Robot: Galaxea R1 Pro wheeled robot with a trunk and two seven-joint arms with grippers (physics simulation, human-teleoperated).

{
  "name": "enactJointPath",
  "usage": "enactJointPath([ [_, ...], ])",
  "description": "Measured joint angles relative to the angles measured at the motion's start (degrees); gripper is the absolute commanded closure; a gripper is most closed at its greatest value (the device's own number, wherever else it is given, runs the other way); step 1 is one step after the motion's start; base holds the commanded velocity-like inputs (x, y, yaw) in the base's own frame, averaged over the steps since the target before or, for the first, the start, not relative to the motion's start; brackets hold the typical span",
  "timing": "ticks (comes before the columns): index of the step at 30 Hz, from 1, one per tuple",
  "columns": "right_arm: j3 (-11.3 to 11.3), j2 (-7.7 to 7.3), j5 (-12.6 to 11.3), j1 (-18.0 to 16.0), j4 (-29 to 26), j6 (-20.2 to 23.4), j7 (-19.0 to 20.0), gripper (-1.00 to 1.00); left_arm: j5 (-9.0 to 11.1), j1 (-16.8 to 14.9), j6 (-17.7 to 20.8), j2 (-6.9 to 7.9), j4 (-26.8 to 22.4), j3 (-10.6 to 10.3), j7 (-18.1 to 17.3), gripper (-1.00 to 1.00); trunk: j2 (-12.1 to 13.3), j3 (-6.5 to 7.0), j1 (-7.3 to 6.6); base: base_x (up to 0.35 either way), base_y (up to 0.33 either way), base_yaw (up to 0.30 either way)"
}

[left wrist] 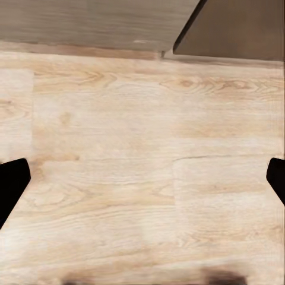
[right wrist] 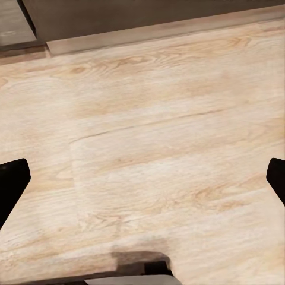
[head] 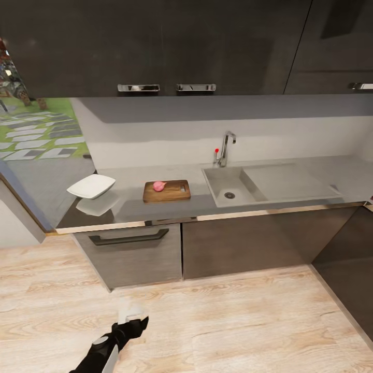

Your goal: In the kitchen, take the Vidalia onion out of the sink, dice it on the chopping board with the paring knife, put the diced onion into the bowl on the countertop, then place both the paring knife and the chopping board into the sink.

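I see one onion on one board, one bowl and one sink on the desk, both grippers spread wide and empty.

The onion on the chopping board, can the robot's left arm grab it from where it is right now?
Probably not yet. The left gripper hangs low over the wooden floor, well short of the countertop. The onion sits up on the chopping board, nothing covering it; the robot likely must roll closer.

From head height we look down at the tabletop ahead; both wrist cameras face the wooden floor closely.
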Motion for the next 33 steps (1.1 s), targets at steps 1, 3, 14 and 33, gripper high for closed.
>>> enactJointPath([
  [1, 0.00, 0.00, 0.00, -0.02, -0.01, 0.00, 0.00, -1.00, -0.01, -0.01, -0.30, 0.07, 0.96, 0.00, -0.02, -1.00, 0.00, 0.00, 0.00, 0.000, 0.000, 0.000],
  [3, -0.02, 0.00, 0.00, 0.02, 0.01, 0.00, 0.00, -1.00, -0.07, -0.01, -1.22, 0.29, 3.52, 0.00, -0.07, -1.00, 0.00, 0.00, 0.00, 0.000, 0.000, 0.000],
  [14, -0.23, -0.15, 0.00, 0.04, -0.01, 0.00, 0.00, -1.00, -0.14, 0.00, -6.13, 1.35, 14.16, 0.00, -0.23, -1.00, -0.01, 0.00, 0.00, 0.000, 0.000, 0.000],
  [33, -0.44, -0.18, -0.09, 0.03, -0.20, -0.18, -0.07, -1.00, -0.14, 0.00, -7.64, 2.02, 19.21, 0.01, -0.28, -1.00, -0.01, 0.00, 0.00, 0.000, 0.000, 0.000],
])
